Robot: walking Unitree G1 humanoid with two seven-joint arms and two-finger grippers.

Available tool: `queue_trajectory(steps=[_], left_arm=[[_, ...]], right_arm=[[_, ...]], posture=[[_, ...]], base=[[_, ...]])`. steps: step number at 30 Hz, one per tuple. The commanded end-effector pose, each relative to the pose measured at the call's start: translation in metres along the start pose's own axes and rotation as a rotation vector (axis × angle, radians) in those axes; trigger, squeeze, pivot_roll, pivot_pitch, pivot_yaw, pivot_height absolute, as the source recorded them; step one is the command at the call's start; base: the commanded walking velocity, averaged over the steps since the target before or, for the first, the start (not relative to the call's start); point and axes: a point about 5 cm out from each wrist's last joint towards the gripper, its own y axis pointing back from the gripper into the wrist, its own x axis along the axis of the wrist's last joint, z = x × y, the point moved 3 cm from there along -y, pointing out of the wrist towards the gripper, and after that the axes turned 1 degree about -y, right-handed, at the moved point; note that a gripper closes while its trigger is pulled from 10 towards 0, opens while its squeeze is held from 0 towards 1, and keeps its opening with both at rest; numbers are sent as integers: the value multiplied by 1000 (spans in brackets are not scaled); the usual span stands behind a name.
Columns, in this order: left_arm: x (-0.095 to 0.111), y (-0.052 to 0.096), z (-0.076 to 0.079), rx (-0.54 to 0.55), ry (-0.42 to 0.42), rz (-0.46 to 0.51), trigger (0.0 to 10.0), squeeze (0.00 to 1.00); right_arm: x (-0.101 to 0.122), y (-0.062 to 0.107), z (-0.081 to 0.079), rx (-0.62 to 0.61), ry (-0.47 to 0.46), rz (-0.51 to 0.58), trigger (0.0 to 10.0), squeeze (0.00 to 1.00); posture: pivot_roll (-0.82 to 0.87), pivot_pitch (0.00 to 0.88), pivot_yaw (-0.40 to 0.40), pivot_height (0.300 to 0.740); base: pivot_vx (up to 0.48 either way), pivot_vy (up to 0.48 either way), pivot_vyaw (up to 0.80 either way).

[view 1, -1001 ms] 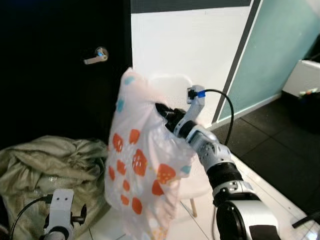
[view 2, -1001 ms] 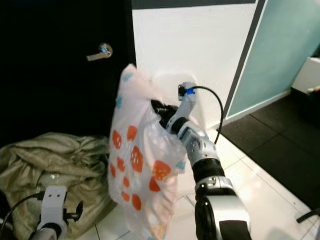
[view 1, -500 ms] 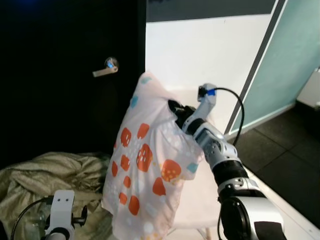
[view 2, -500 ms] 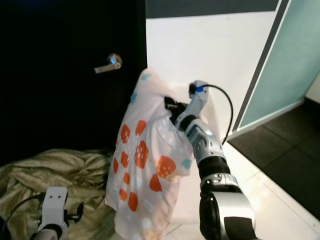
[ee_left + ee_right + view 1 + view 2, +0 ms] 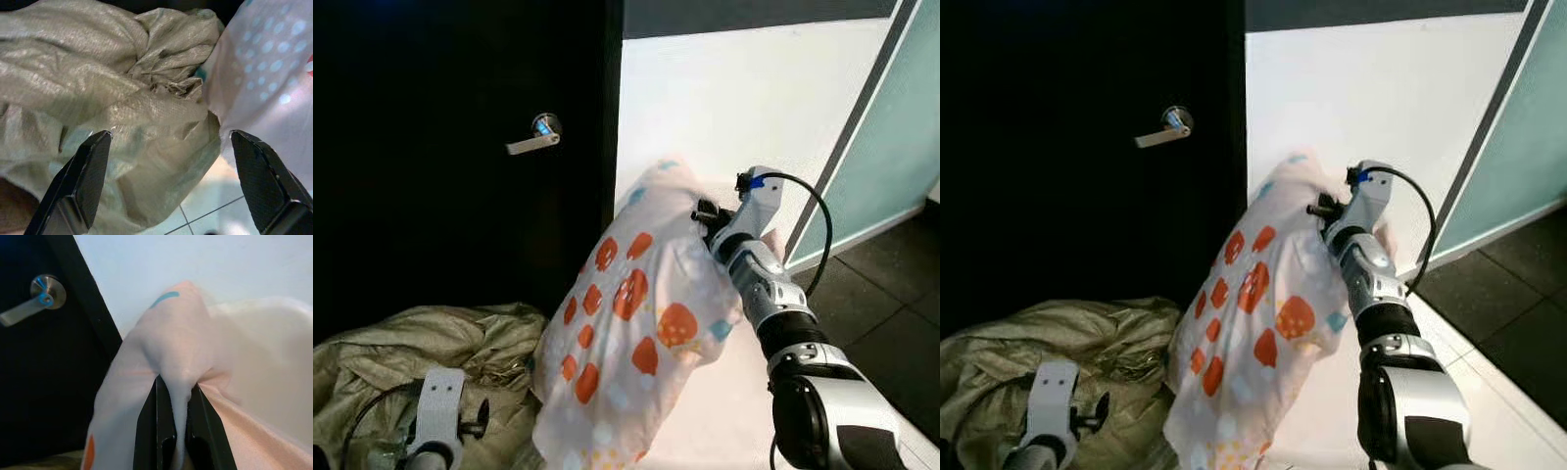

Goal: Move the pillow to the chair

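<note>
The right gripper (image 5: 177, 431) pinches a fold near the top of the pillow (image 5: 641, 333), which hangs below it, just right of the black door (image 5: 460, 147). The left gripper (image 5: 171, 181) hangs spread wide above the crumpled sack (image 5: 98, 98).

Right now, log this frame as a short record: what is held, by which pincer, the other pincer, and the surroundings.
held item: pillow, white with orange and blue prints, hanging off the floor
holder: right pincer, fingers shut on a fold of the pillow's upper edge
other pincer: left pincer, open, low over a crumpled olive sack
behind: black door with a lever handle, white wall
chair: pale, mostly hidden behind the pillow
</note>
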Motion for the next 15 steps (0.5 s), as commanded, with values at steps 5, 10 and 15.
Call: queue_trajectory(steps=[5,10,15], left_arm=[[-3,1,3,-12,-4,-11,10000,0],[-2,1,2,-11,-4,-10,10000,0],[-3,1,-2,15,15,-16,10000,0]], right_arm=[[27,-1,21,-110,78,87,10000,0],[18,5,45,-264,283,4,10000,0],[3,7,49,-289,371,-75,10000,0]], posture=[[-133,12,-27,740],[-129,14,-28,740],[-130,14,-27,740]], base=[[0,-471,0],[0,-470,0],[0,-146,0]])
